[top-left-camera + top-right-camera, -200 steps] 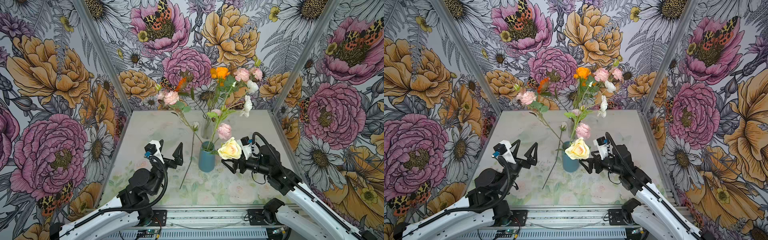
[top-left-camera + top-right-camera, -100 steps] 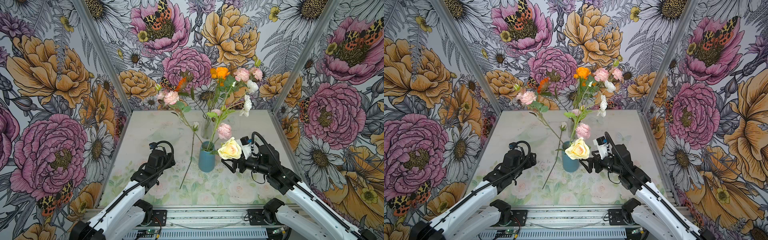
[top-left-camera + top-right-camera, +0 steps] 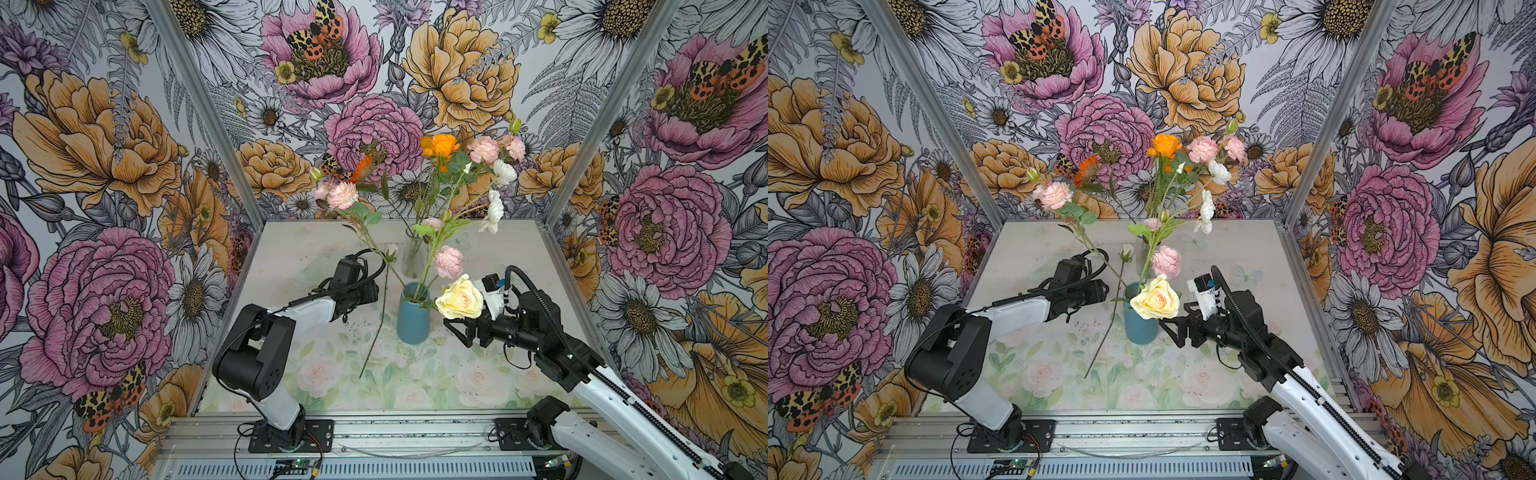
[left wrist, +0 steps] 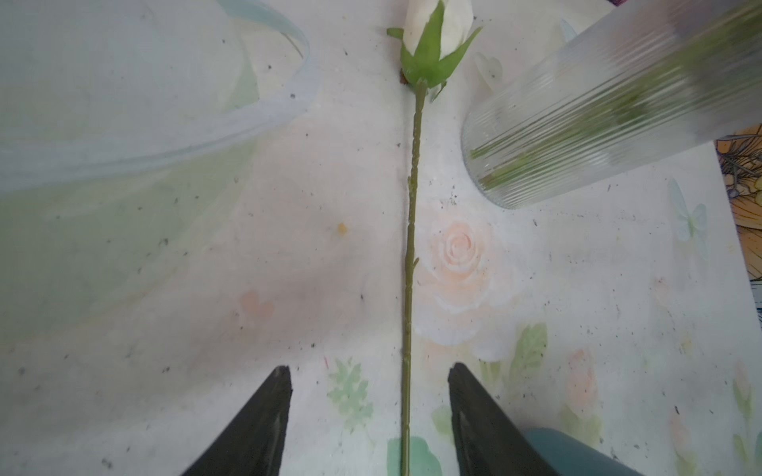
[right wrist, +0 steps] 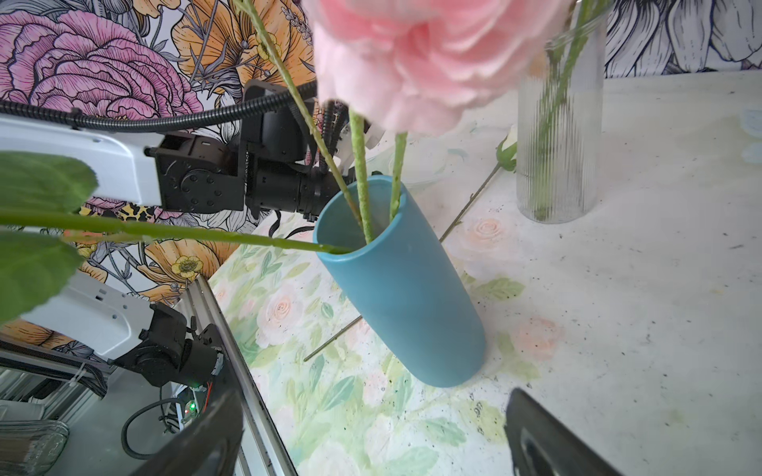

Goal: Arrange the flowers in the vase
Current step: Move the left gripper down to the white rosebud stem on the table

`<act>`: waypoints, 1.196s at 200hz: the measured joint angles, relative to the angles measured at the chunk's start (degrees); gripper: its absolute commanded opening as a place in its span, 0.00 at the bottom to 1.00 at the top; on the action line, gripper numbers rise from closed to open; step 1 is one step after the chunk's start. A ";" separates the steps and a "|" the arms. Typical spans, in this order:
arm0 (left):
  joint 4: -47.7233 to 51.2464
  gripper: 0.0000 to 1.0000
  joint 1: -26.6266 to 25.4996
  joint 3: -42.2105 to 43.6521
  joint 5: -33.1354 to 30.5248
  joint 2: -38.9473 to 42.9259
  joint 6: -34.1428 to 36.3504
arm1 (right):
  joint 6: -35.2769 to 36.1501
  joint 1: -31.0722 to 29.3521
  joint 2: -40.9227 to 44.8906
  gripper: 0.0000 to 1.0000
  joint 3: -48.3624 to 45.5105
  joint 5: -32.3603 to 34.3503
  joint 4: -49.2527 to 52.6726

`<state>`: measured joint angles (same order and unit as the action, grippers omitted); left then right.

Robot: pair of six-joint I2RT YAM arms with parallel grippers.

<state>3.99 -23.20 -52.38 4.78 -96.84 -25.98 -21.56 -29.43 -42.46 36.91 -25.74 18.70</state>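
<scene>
A blue vase [image 3: 412, 313] [image 3: 1140, 316] [image 5: 404, 296] stands mid-table holding four stems: a cream-yellow rose [image 3: 459, 297], two pink blooms [image 3: 449, 262] [image 3: 343, 195] and a spray of white flowers. One white-budded flower [image 3: 390, 250] lies on the table left of it, its stem [image 4: 412, 230] running between the fingers of my left gripper [image 4: 368, 368], which is open, with a gap on both sides. My right gripper [image 3: 457, 332] [image 5: 371, 406] hovers open and empty to the right of the vase, just under the rose. More flowers [image 3: 442, 145] stand in a ribbed glass vase [image 3: 413, 257] behind.
A clear shallow dish [image 3: 307, 270] lies on the table behind my left wrist. Flowered walls close in the table on three sides, with metal posts at the back corners. An aluminium rail [image 3: 374, 432] runs along the front edge.
My left arm has swung forward and down over the lying flower's stem, and its jaws have narrowed. The right arm and the vases have not moved.
</scene>
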 measured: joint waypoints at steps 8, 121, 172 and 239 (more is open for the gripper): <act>0.02 0.60 -0.24 -1.44 -0.07 -1.75 0.76 | 0.00 0.00 0.02 0.99 0.00 0.00 -0.04; 5.97 0.48 -5.70 -13.00 -10.36 -14.45 6.78 | 0.02 0.00 -0.68 1.00 0.00 -0.02 -0.04; 11.19 0.39 -7.54 -18.71 -14.27 -17.75 9.97 | 0.04 0.00 -0.68 1.00 0.00 -0.02 -0.04; 16.24 0.21 -8.83 -21.33 -18.43 -18.86 12.37 | 0.04 0.00 -0.68 0.99 0.00 -0.02 -0.04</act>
<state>20.23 -32.03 -73.71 -13.65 -115.70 -13.61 -21.52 -29.43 -43.13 36.91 -25.76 18.65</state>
